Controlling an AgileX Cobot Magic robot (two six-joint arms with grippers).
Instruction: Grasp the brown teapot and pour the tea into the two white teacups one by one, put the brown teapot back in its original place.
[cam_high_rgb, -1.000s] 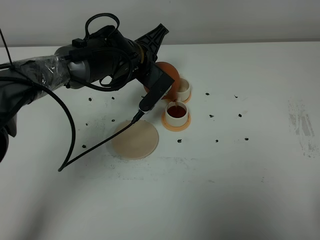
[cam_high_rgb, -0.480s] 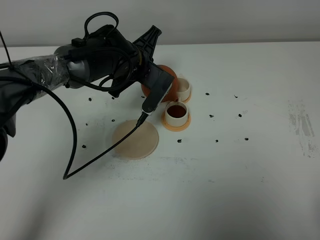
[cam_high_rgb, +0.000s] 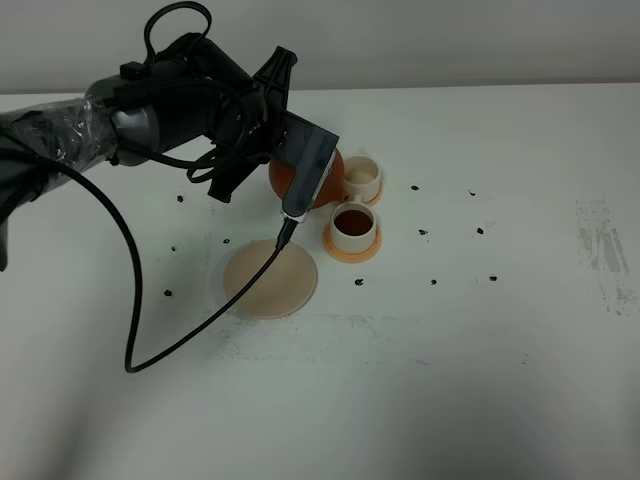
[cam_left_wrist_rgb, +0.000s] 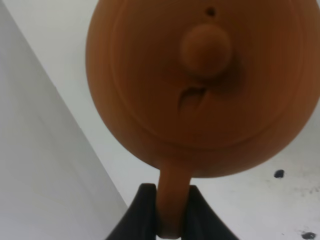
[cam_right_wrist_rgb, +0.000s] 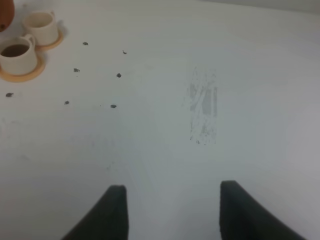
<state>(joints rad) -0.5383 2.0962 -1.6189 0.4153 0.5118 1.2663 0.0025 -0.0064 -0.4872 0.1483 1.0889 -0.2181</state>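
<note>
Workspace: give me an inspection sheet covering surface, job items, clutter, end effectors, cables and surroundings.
Surface: white table, dark specks, grey scuff.
Job's things: brown teapot held by its handle; near teacup holds tea; far teacup looks empty; beige disc bare.
Clutter: orange coasters under both cups.
End effectors: left end effector shut on the teapot handle; right end effector open, empty.
Cables: black cable loops over the table.
Surroundings: plain grey wall.
</note>
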